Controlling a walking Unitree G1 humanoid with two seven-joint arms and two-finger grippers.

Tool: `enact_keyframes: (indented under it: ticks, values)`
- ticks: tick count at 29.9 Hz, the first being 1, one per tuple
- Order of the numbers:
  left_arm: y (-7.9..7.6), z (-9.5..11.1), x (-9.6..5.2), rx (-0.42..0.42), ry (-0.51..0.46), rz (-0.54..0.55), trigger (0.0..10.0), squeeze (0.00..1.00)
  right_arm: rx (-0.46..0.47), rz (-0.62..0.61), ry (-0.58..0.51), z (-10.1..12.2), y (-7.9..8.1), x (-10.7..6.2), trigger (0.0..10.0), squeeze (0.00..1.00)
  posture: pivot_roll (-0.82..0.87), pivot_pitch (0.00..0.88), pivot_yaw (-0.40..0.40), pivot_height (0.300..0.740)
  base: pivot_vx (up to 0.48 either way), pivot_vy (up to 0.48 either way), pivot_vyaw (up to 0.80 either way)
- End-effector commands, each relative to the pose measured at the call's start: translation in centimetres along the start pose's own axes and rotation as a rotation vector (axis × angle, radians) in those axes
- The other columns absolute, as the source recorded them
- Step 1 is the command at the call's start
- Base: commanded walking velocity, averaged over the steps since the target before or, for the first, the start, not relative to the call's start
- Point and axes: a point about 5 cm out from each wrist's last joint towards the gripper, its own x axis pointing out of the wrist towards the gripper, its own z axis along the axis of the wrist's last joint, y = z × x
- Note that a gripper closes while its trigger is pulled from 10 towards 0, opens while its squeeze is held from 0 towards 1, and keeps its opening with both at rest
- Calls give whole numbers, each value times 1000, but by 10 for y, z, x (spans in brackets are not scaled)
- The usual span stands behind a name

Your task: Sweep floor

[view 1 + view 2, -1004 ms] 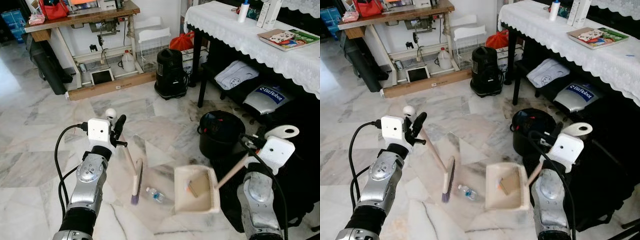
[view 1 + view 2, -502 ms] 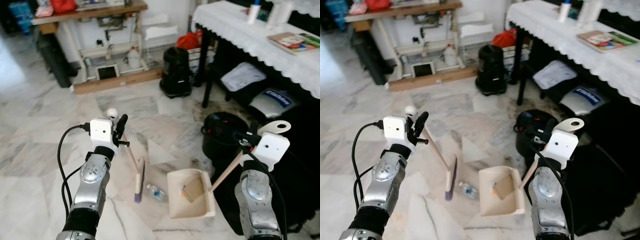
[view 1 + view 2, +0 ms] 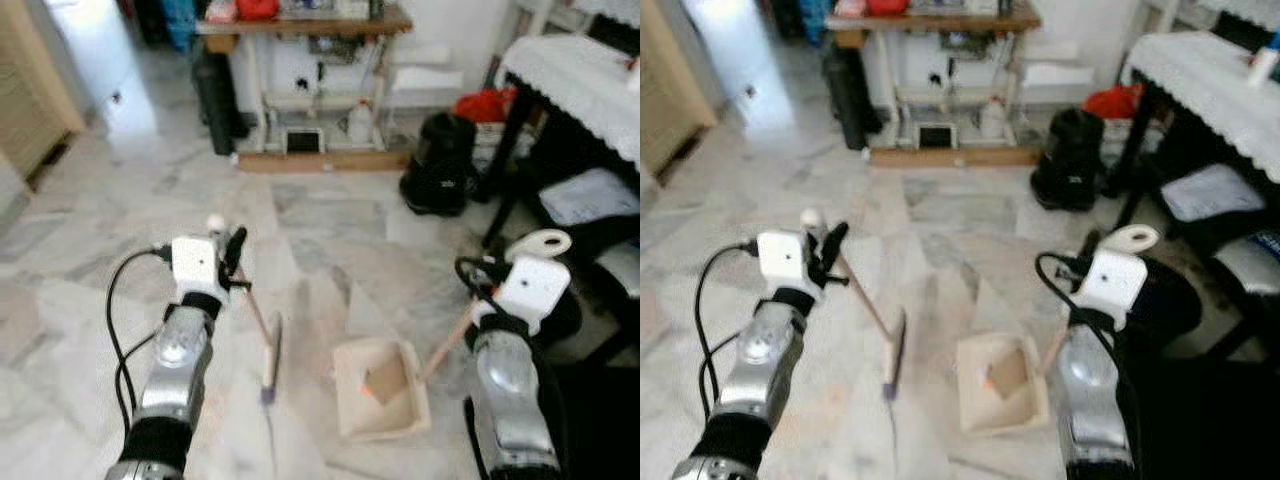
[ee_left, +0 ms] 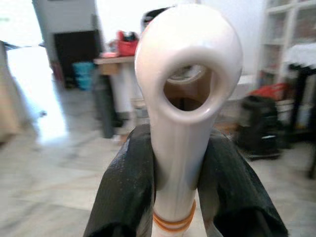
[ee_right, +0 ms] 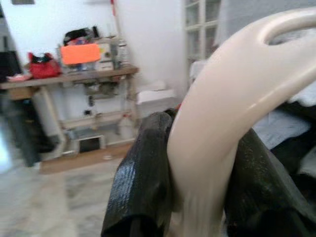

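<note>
A hand brush [image 3: 271,352] with a pale handle slants down to the marble floor, bristles touching it. My left gripper [image 3: 232,262] is shut on its handle [image 4: 190,98], the black fingers [image 4: 123,192] pressed on both sides below the looped end. A cream dustpan [image 3: 380,390] lies on the floor to the brush's right, with a brown scrap [image 3: 378,380] inside. My right gripper [image 3: 478,298] is shut on the dustpan's long handle [image 5: 222,123], whose looped top [image 3: 540,243] stands above the wrist.
A wooden work table [image 3: 300,25] with clutter under it stands at the back. A black canister [image 3: 440,178] sits near a white-clothed table [image 3: 580,80] on the right. A black bin [image 3: 568,312] is behind my right arm. Open marble floor [image 3: 90,250] spreads to the left.
The whole picture has shifted right and blurred, so the camera has turned left. Both grippers keep their hold; brush and dustpan stay side by side.
</note>
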Motion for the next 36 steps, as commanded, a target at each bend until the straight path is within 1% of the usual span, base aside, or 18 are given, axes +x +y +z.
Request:
enact_keyframes:
  ticks: [1, 5, 23, 36]
  values:
    - [-2, 15, 5, 22, -70, -14, 10000, 0, 27, -4, -53, 14, 0, 5, 10000, 0, -96, 0, 15, 740, 0, 0, 800]
    - [0, 15, 4, 26, -67, -9, 10000, 0, 28, 2, -57, 16, 1, 6, 10000, 0, -94, 0, 14, 740, 0, 0, 800]
    - [-2, 12, 0, 19, -55, 8, 10000, 0, 26, 38, -53, 17, 3, 6, 10000, 0, -104, 0, 5, 740, 0, 0, 800]
    - [-3, 12, 0, 9, -51, 4, 10000, 0, 44, 51, -47, 17, 6, 7, 10000, 0, -104, 0, 8, 740, 0, 22, 778]
